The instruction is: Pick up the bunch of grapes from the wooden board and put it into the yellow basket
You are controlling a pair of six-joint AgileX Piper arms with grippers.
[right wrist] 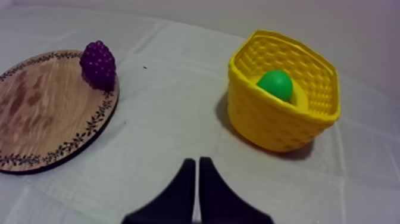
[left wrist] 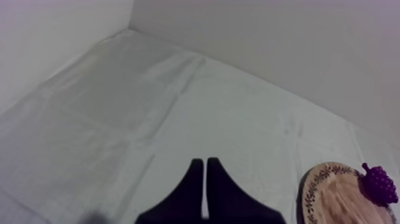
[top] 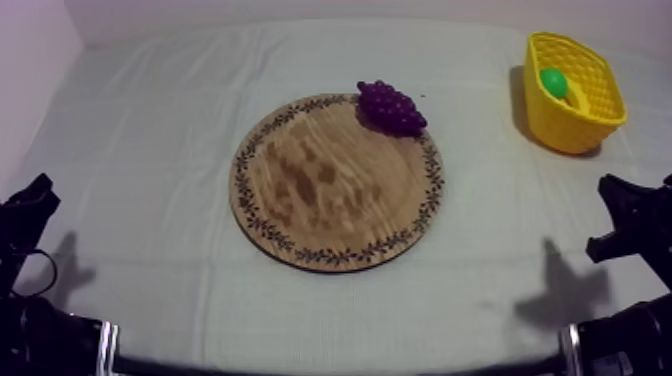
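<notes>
My left gripper [left wrist: 205,164], fingers together in a narrow wedge, hangs over bare cloth [left wrist: 119,119]. The bunch of grapes [top: 392,107], dark purple and knobbly, sits on the wooden board [top: 320,200] at its far right rim. My right wrist view brings in the yellow basket [right wrist: 280,122], which holds a round green fruit [right wrist: 275,84]; my right gripper [right wrist: 197,162] likewise has its fingers together.

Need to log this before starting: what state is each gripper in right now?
Left gripper: shut, jaws together, holding nothing.
Right gripper: shut, jaws together, holding nothing.
</notes>
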